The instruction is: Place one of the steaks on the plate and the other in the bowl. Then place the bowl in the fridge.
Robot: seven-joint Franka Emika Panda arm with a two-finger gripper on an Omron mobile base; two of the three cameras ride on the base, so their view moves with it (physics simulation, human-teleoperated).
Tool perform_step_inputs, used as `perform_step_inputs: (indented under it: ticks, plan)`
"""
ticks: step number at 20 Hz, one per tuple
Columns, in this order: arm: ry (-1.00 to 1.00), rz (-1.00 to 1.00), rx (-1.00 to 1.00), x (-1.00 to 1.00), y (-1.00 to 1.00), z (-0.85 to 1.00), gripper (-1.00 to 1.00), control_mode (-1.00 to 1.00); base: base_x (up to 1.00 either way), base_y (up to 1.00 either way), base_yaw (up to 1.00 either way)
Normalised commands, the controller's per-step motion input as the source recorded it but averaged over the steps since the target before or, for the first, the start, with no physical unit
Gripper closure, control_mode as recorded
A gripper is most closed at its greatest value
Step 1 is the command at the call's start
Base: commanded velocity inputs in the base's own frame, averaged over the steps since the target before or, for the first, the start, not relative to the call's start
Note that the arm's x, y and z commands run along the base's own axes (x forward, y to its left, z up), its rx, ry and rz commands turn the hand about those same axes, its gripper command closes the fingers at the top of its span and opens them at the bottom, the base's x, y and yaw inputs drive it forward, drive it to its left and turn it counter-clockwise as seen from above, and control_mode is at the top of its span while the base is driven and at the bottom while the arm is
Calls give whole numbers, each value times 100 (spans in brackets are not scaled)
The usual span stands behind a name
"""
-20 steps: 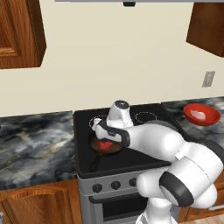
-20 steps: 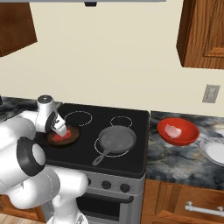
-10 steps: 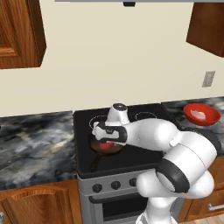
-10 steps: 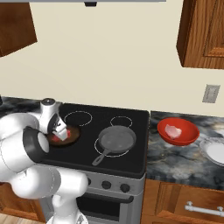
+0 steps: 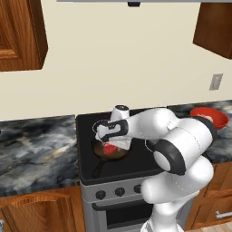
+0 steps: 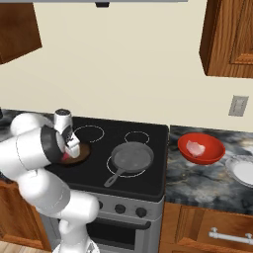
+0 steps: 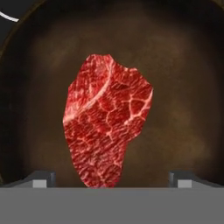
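The pincer point(image 7: 109, 177) hangs with its fingertips point(image 7: 41, 178) wide apart, straddling the bright red steak point(image 7: 106, 122) lying in a dark frying pan point(image 5: 111, 152) on the stove point(image 6: 148, 136). The paler steak point(image 6: 197, 147) sits in the red bowl point(image 6: 201, 148) on the tabletop point(image 6: 207, 173).

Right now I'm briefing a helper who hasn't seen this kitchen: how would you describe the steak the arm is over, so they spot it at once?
Find the black stove between the marbled counters. On its left side sits a dark frying pan, under the robot's gripper, whose jaws stand open. The bright red steak lies flat inside that pan; the other pan on the stove is empty, and the paler piece lies in the red bowl.
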Motion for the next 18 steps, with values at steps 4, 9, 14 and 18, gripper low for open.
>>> perform_step_inputs:
  ticks: [4,9,14,18]
  plan:
    - [12,-1,-1,28,6,-2,-100,-100,0,0,0]
    - [6,-1,-9,9,16,-16,-100,-100,0,0,0]
    - [2,-2,-9,0,9,-14,-100,-100,0,0,0]
    - [0,-2,-2,1,0,-6,-100,-100,0,0,0]
